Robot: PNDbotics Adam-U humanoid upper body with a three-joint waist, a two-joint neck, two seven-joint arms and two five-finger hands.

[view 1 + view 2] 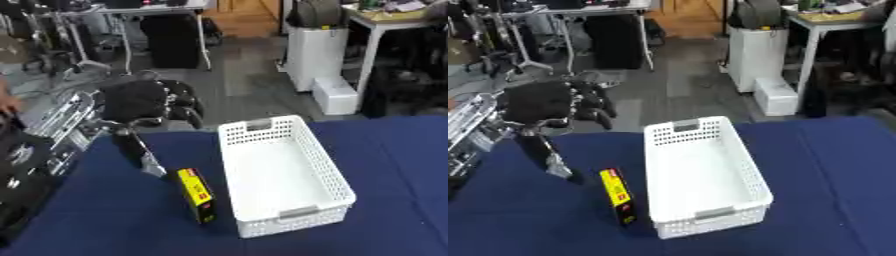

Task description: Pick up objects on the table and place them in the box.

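Note:
A yellow box [197,194] with red and black print stands on its long edge on the blue tablecloth, just left of the white perforated basket [332,170]. Nothing shows inside the basket. My left hand [140,99] hangs above the table's far left corner, behind and to the left of the yellow box. Its fingers [185,104] are curled with nothing in them. A slim black part with a grey tip [150,165], seemingly the thumb, points down to the cloth close to the box's far end without touching it. My right hand shows in neither view.
The blue table [394,150] stretches to the right of the basket. My left arm's black and silver links [39,150] fill the left edge. Beyond the table lie grey floor, a white cabinet [315,55] and desk legs.

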